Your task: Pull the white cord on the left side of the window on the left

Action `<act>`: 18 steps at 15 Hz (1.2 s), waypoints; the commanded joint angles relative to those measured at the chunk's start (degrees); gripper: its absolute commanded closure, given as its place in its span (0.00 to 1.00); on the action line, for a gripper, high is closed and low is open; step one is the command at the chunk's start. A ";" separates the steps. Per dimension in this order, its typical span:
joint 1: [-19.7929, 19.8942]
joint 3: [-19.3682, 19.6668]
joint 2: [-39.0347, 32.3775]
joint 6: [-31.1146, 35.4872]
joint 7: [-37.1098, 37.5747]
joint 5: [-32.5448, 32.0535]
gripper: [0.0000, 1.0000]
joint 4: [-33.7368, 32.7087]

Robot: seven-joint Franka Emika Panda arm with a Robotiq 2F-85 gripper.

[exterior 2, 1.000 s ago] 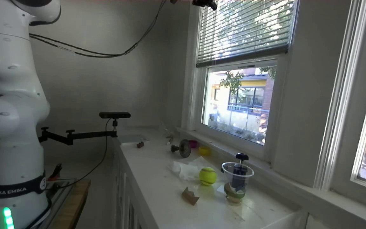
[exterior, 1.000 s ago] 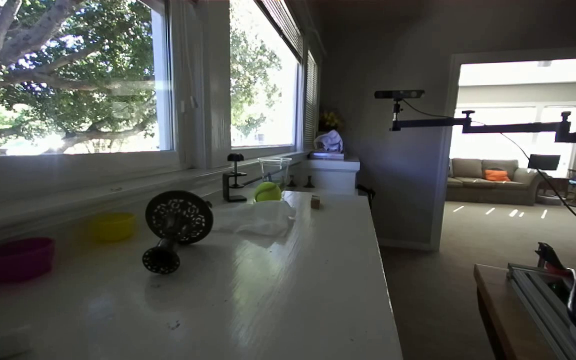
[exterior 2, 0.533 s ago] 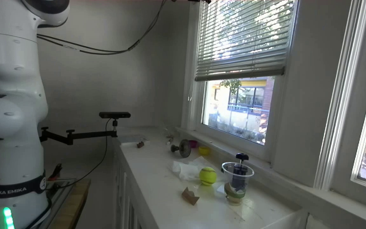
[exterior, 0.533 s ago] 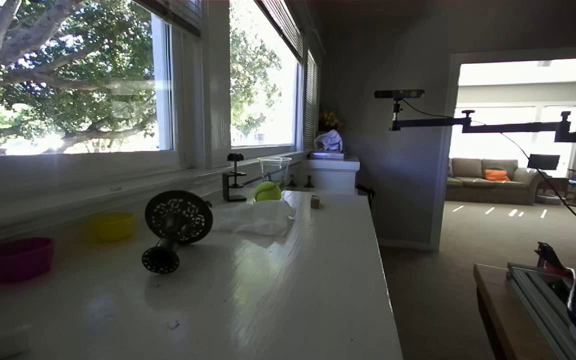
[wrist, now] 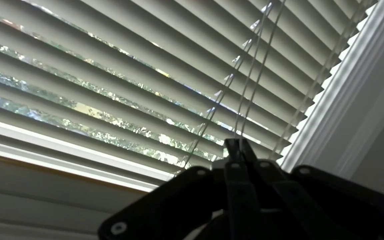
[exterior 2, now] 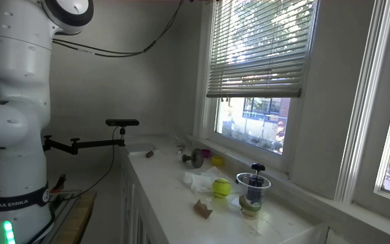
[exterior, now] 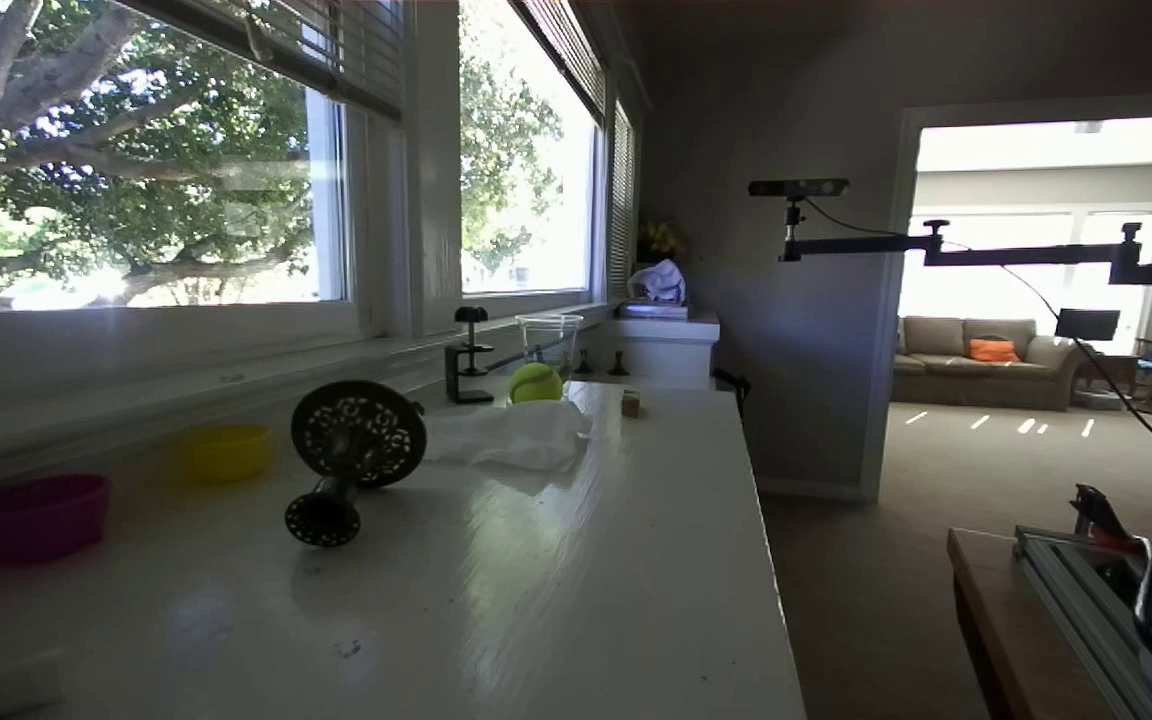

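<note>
In the wrist view, my gripper (wrist: 238, 142) is clenched on the cords (wrist: 262, 68), which run between twelve and one o'clock over the blinds (wrist: 195, 50), window frame (wrist: 345, 93) at two.

Right now I'm reading white letters (exterior 2: 8, 203) on the black band (exterior 2: 18, 199) round the arm (exterior 2: 22, 115) in an exterior view: "RANKA EMIKA", its start unclear to me, the round emblem (exterior 2: 46, 195) beside it too small to decipher.
</note>
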State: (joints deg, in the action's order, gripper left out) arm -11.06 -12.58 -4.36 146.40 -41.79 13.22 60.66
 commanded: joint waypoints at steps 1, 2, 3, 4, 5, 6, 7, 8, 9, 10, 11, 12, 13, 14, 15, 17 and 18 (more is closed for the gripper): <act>1.49 -0.41 -2.20 0.07 -8.18 7.42 1.00 -3.70; 1.90 -0.37 -2.25 0.20 -9.38 8.81 1.00 -3.45; 2.36 -0.29 -2.16 -0.38 -10.42 9.97 0.73 -3.65; 2.63 -0.23 -2.01 -0.24 -11.15 10.82 0.72 -3.26; 3.18 0.11 -1.01 -0.82 -11.33 11.53 0.66 -1.86; 3.74 0.43 0.25 -1.48 -10.94 12.29 0.60 0.10; 4.77 1.04 2.69 -3.09 -10.17 13.17 0.52 3.51; 5.71 1.58 5.00 -4.72 -9.85 14.70 0.45 6.92; 6.47 2.16 7.02 -6.08 -9.49 16.12 0.38 10.16; 7.41 3.20 9.37 -8.34 -8.32 16.69 0.31 13.60; 8.18 4.10 10.99 -10.86 -7.90 17.27 0.25 15.93; 8.76 4.92 12.69 -13.50 -7.80 18.42 0.17 18.56; 9.24 5.82 14.45 -16.15 -7.75 19.08 0.11 21.22; 9.53 6.61 16.06 -18.59 -7.67 19.60 0.03 23.96; 9.74 7.27 17.58 -20.95 -7.55 19.80 0.01 26.72; 9.55 8.10 19.93 -25.86 -7.01 19.68 0.00 31.49; 9.52 8.28 20.35 -28.64 -6.04 18.82 0.00 32.54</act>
State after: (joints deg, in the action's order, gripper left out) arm -1.69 -4.90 10.71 122.86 -49.57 30.97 85.02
